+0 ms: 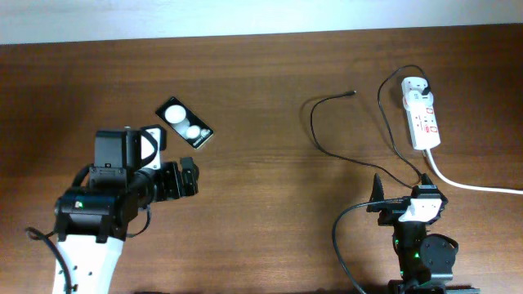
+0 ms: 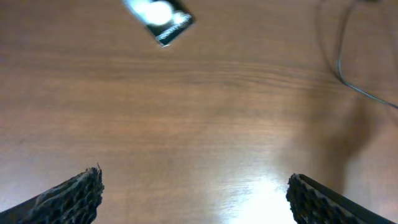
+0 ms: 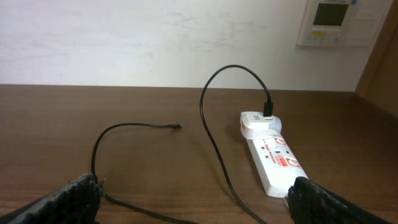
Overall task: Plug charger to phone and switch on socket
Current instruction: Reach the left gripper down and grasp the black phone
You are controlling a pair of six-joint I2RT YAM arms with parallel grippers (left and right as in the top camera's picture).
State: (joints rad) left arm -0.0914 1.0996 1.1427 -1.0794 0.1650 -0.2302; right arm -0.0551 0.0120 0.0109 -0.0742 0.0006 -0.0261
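The big brown table (image 1: 261, 49) holds everything. The left gripper (image 2: 196, 196) is spread wide and holds nothing. It hangs near the phone. The right gripper (image 3: 193, 199) is spread wide and empty too, near the socket. The socket (image 1: 422, 114) lies at the far right, and its thick white cord (image 1: 470, 184) runs off to the side. The phone (image 1: 185, 123) lies flat on the left, well apart from the socket. It looks smooth, slippery and easy to crack, so I would hold it softly by its long sides. The charger (image 1: 315, 135) is a thin black cable. One end sits in the white block (image 3: 258, 123) at the top of the socket, and the rest loops over the middle of the table. It looks light and floppy, so it will bend and drag. The best place to grab is likely just behind the little plug tip (image 1: 352, 93), which lies free on the wood. Nothing lies between the tip and the phone, but the cable runs close by the right gripper and might snag.
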